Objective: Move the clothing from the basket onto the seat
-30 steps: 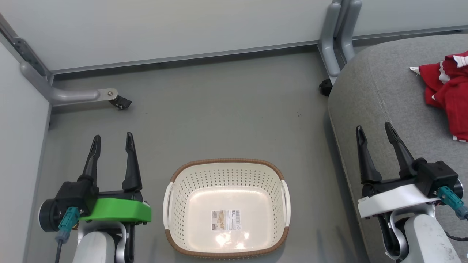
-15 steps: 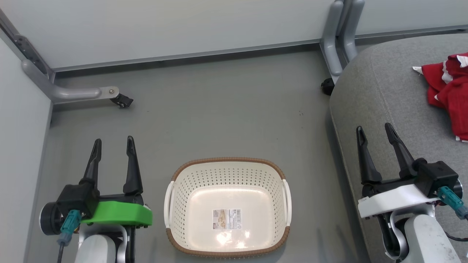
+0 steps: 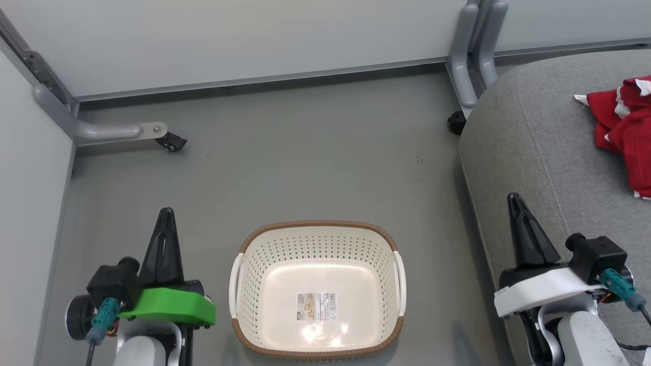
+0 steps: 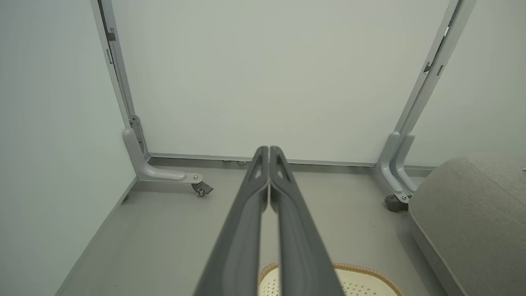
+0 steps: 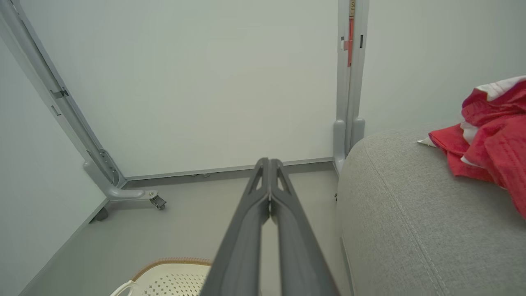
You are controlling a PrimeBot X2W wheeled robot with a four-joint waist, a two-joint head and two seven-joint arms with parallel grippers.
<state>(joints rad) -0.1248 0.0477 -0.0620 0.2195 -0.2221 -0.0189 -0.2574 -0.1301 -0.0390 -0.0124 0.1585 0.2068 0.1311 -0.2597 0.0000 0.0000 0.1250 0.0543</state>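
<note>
Your left hand [image 3: 165,216] and right hand [image 3: 514,201], clenched empty, flank the perforated cream basket [image 3: 315,244]; crumpled red clothing [image 3: 625,127], perhaps two pieces, tops the grey fabric seat [image 3: 529,147].

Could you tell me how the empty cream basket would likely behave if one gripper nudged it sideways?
The basket looks empty, thin and perforated, so it is probably light. Its flat bottom on the smooth grey floor suggests it would slide rather than tip. Lifted by one white handle, it would likely tilt.
</note>
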